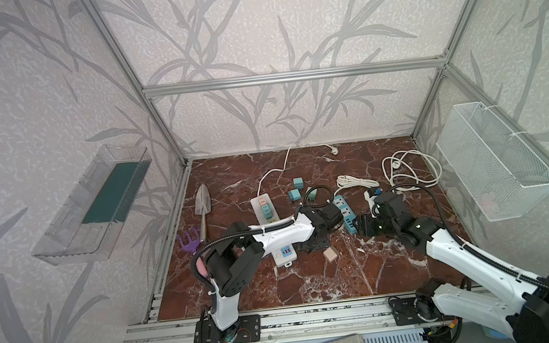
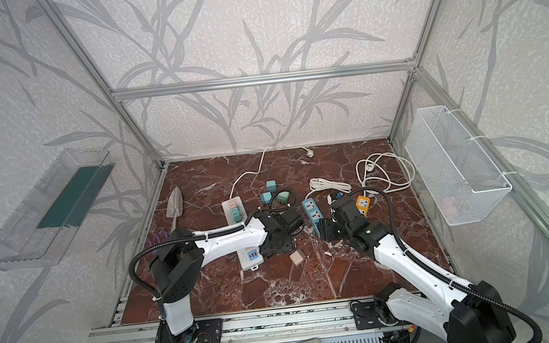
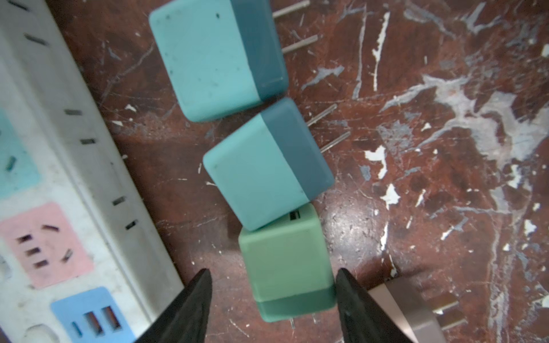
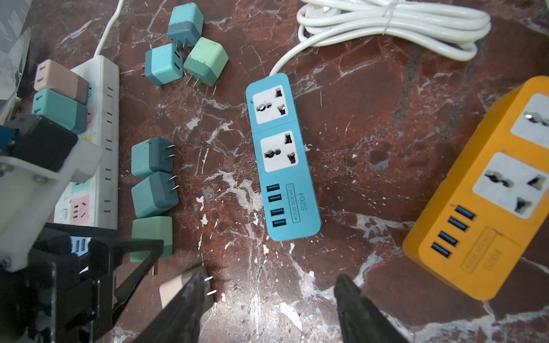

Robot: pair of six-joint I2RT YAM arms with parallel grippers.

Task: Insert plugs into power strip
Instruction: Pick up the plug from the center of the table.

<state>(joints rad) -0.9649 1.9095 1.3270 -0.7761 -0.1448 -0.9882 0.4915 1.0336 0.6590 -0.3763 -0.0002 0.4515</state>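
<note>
As both top views show: white power strip (image 1: pixel 283 255) on the worktop (image 1: pixel 313 286), 2 plugs (image 1: pixel 265 211) seated, others loose beside it.
Left wrist: left tool (image 3: pixel 273 270) open, astride the green plug (image 3: pixel 285 261) lying on its side.
Right wrist: right tool (image 4: pixel 269 273) open over bare worktop, pink plug (image 4: pixel 173 289) beside 1 finger (image 4: pixel 184 308).
Handling: probably light, rigid, slick; pinch flat opposite faces, clear of prongs.

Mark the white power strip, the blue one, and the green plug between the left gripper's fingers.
white power strip (image 4: pixel 110 130): right wrist view, side wall.
blue power strip (image 4: pixel 282 150): right wrist view, socket face.
green plug (image 3: pixel 285 261): left wrist view, top face.
</note>
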